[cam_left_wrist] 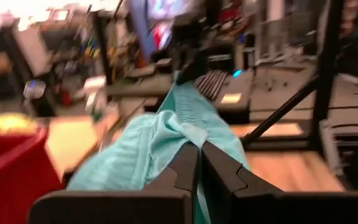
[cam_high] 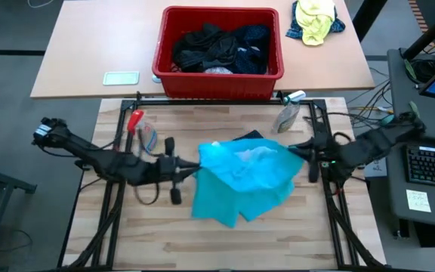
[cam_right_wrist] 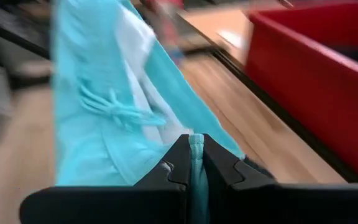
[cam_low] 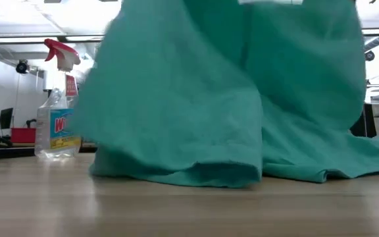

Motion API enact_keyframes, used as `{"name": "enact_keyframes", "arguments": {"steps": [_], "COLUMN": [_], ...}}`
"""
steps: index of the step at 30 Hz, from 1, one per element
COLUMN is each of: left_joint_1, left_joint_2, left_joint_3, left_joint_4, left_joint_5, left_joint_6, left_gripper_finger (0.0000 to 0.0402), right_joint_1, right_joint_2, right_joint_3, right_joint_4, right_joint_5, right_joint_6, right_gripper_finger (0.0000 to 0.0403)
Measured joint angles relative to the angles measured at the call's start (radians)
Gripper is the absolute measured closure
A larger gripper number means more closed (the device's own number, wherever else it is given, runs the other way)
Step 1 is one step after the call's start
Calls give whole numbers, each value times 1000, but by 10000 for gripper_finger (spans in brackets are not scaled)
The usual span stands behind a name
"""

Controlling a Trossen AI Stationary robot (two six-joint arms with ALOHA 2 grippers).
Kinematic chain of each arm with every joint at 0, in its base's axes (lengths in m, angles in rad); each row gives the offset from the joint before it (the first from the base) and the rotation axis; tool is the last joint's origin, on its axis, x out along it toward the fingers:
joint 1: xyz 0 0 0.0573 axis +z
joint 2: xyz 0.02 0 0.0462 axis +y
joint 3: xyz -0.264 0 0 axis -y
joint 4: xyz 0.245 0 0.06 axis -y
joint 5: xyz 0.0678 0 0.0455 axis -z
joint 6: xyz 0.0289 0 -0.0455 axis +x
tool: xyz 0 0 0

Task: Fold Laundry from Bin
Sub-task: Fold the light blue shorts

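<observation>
A bright turquoise garment (cam_high: 244, 177) of the laundry hangs spread between my two grippers over the middle of the wooden table (cam_high: 165, 242). My left gripper (cam_high: 200, 168) is shut on its left end and my right gripper (cam_high: 299, 153) on its right end. A dark garment (cam_high: 251, 137) lies on the table behind it, mostly hidden. The red bin (cam_high: 219, 75) stands on the far tan table, with several dark garments (cam_high: 217, 47) in it. My left gripper (cam_left_wrist: 201, 149) pinches a bunched fold (cam_left_wrist: 182, 132) at the garment's left end between its two fingers. The fingers lie about level and come from the table's left. The cloth runs away from them, drawn fairly straight. My right gripper (cam_right_wrist: 196, 148) pinches a thin edge (cam_right_wrist: 196, 139) of the garment's right end between its two fingers, coming from the table's right and slanting slightly down. The garment hangs below the hold, and its lower hem (cam_low: 176, 174) lies on the table.
A spray bottle with a red trigger (cam_low: 58, 112) stands at the table's far left, and another bottle (cam_high: 285, 117) at the far right. On the far table lie a yellow-and-blue cloth bundle (cam_high: 316, 21) and a small flat device (cam_high: 121, 77). A black frame (cam_high: 112, 204) borders the table.
</observation>
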Motion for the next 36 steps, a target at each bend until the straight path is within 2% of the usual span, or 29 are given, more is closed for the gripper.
{"name": "enact_keyframes", "arguments": {"steps": [5, 10, 12, 13, 15, 18, 20, 22, 24, 27, 31, 36], "left_joint_1": [-81, -124, -132, -132, -129, -92, -60, -19, 21, 80, 151, 209], "left_joint_2": [26, 71, 90, 102, 124, 162, 184, 205, 228, 275, 338, 405], "left_joint_3": [113, 247, 305, 335, 378, 402, 403, 388, 355, 304, 265, 263], "left_joint_4": [-13, -56, -105, -139, -228, -383, -530, -633, -673, -676, -666, -640], "left_joint_5": [-1, -3, -27, -66, -184, -391, -431, -401, -347, -256, -236, -197], "left_joint_6": [134, 226, 246, 245, 214, 71, -87, -257, -381, -480, -569, -597], "left_gripper_finger": [402, 401, 401, 401, 401, 401, 401, 401, 401, 401, 401, 401], "right_joint_1": [43, 56, 57, 56, 56, 56, 55, 55, 55, 55, 55, 55], "right_joint_2": [-26, -2, 14, 18, 29, 42, 46, 47, 47, 55, 76, 102], "right_joint_3": [72, 136, 177, 201, 247, 298, 309, 308, 291, 253, 193, 136], "right_joint_4": [152, 321, 303, 271, 170, -11, -137, -239, -299, -329, -332, -330], "right_joint_5": [-138, -513, -558, -532, -392, -53, 136, 236, 255, 255, 257, 277], "right_joint_6": [-146, -236, -253, -254, -251, -198, -121, -43, 22, 106, 188, 295], "right_gripper_finger": [390, 390, 390, 390, 390, 390, 390, 390, 390, 390, 390, 390]}}
